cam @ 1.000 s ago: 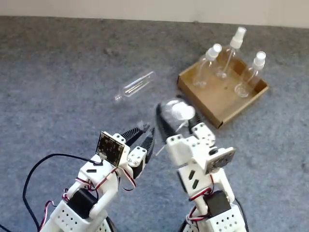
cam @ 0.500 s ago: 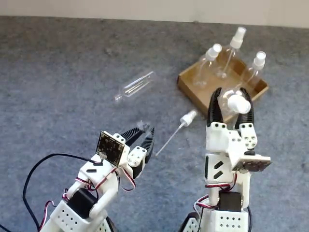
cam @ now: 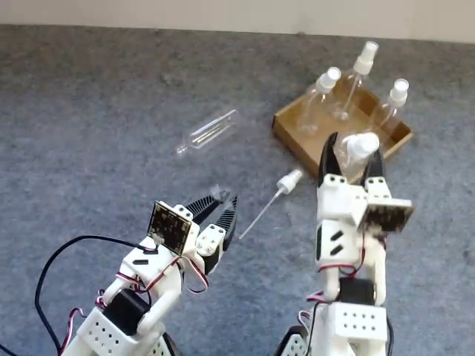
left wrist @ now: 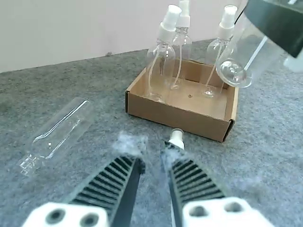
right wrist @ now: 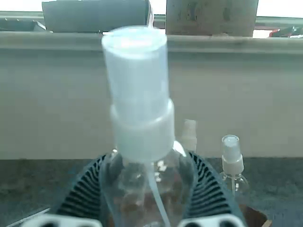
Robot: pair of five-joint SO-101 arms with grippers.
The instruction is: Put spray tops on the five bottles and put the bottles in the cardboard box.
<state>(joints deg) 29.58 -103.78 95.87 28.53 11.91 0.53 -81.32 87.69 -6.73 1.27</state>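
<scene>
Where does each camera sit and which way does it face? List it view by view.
High view: fixed above the table, looking down; both arms show, left gripper and right gripper.
Left wrist view: on the left arm, facing along its own fingers toward the cardboard box.
Right wrist view: on the right arm, facing the held bottle between its fingers, a wall behind.
Shared: high and left wrist views both show the cardboard box and the held bottle.

Underfoot: grey carpet point(cam: 89, 96) across the whole table.
Behind: pale wall point(cam: 185, 11) meeting the carpet's far edge.
Higher up: pale ledge point(right wrist: 236, 40) carrying a grey box point(right wrist: 94, 14) and a brown box point(right wrist: 210, 16).
</scene>
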